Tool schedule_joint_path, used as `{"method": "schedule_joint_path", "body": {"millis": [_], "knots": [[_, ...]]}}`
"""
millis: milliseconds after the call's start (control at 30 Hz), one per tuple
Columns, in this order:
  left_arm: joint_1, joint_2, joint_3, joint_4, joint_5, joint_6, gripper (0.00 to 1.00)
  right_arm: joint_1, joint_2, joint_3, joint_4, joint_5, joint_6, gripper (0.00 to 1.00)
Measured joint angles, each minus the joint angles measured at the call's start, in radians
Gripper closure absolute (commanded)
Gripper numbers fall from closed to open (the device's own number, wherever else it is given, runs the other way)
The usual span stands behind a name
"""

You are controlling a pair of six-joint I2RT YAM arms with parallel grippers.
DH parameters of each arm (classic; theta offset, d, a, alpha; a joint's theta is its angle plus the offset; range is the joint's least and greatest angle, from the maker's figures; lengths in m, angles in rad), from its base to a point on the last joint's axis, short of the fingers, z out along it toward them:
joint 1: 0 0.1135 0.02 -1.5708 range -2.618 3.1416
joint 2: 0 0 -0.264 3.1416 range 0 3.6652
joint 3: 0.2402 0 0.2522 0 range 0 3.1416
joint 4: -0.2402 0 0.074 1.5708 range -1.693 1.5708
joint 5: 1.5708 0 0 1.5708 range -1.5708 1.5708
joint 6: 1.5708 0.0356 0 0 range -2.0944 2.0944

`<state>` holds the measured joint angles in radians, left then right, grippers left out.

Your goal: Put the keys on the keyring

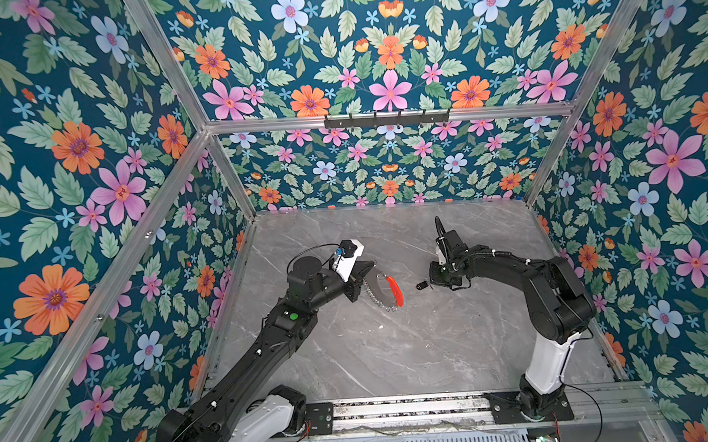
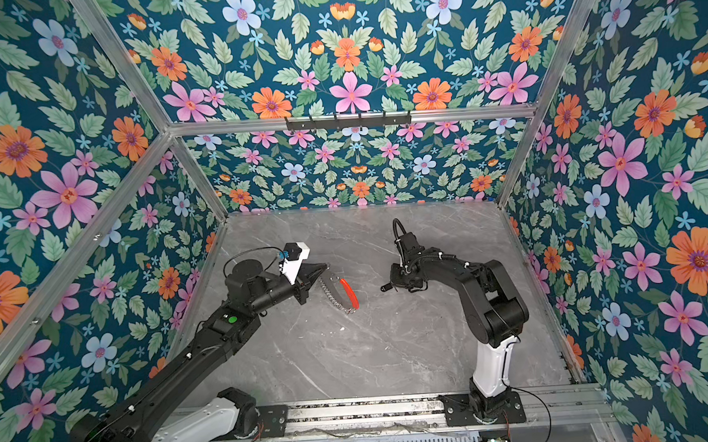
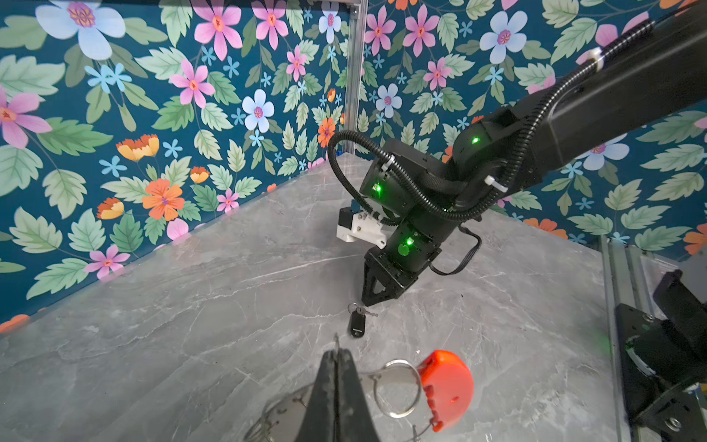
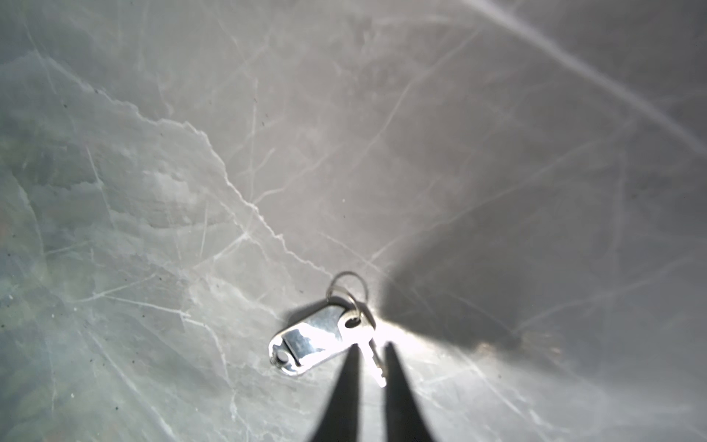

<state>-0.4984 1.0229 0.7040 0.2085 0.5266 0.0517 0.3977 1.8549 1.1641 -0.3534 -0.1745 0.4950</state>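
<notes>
The keyring [image 1: 369, 291] [image 2: 327, 292], a wire loop strung with silver clasps, has a bright red segment [image 1: 394, 289] [image 3: 447, 386]. My left gripper [image 1: 373, 264] [image 2: 326, 266] [image 3: 336, 350] is shut on its wire near the top of the loop. To its right the keys [image 1: 421, 285] [image 2: 386, 287] [image 3: 357, 325], a small black fob with a metal key and split ring, lie flat on the table. In the right wrist view the fob [image 4: 310, 340] glares silver. My right gripper [image 1: 433, 285] [image 2: 397, 286] [image 3: 365, 303] [image 4: 373, 346] is low over them, open, with the key's blade [image 4: 374, 361] lying in the gap.
The grey marble table [image 1: 392, 353] is walled in by floral panels on an aluminium frame. A black hook rail [image 1: 386, 118] hangs on the back crossbar. The arms' base rail [image 1: 395, 407] runs along the front edge.
</notes>
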Motion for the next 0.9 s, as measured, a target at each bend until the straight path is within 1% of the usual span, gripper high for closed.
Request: {"method": "schedule_joint_path", "body": {"millis": [100, 200, 367, 533, 700, 900], "knots": [[0.0, 0.007, -0.032, 0.009, 0.0, -0.001, 1.0, 0.0, 0.029, 0.025, 0.017, -0.021, -0.032, 0.58], [0.0, 0.007, -0.067, 0.055, -0.008, -0.025, 1.0, 0.0, 0.075, 0.088, 0.002, -0.031, -0.089, 0.54], [0.0, 0.018, -0.123, 0.151, -0.023, -0.052, 1.0, 0.001, 0.106, 0.136, -0.03, 0.001, -0.171, 0.54], [0.0, 0.067, -0.11, 0.18, -0.02, -0.071, 1.0, 0.003, 0.1, 0.119, -0.039, 0.016, -0.214, 0.54], [0.0, 0.089, -0.081, 0.195, -0.007, -0.078, 1.0, 0.003, 0.1, 0.109, -0.01, -0.029, -0.227, 0.55], [0.0, 0.09, -0.06, 0.194, -0.004, -0.077, 1.0, 0.003, 0.103, 0.092, 0.033, -0.07, -0.228, 0.63]]}}
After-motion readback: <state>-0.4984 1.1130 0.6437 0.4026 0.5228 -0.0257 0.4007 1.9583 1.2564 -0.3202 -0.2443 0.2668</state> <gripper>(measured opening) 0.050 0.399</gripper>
